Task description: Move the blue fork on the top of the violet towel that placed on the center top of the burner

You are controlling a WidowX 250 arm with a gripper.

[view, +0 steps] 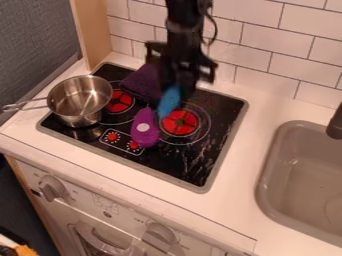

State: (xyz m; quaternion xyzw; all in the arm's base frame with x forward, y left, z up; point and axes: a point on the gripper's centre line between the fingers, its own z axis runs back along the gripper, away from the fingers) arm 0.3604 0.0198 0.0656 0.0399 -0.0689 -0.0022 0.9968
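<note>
The blue fork [169, 101] is a bright, medium-blue piece, blurred to a soft-edged sliver, broader toward its far end and tapering toward its near end. Its far end meets the dark underside of the gripper [175, 86]; whether the gripper is open, closed or clamped on the fork, I cannot tell. The fork is over the black stove top [197, 160], between the violet towel [140, 81] and the right red burner disc [180, 123]. Whether it touches the stove is unclear.

Faint dark marks sit beside the knobs [52, 188] on the white front panel [83, 195], too small to read.

The fork's long axis runs steeply, from the far end, slightly right, to the near end, slightly left. Its near end points toward the gap between the right red burner disc and a purple, rounded thing [144, 132] with a pale round spot. Which end carries the tines cannot be told.

The towel lies bunched on the far part of the stove top, left of the fork, near the left red burner disc [120, 102].
</note>
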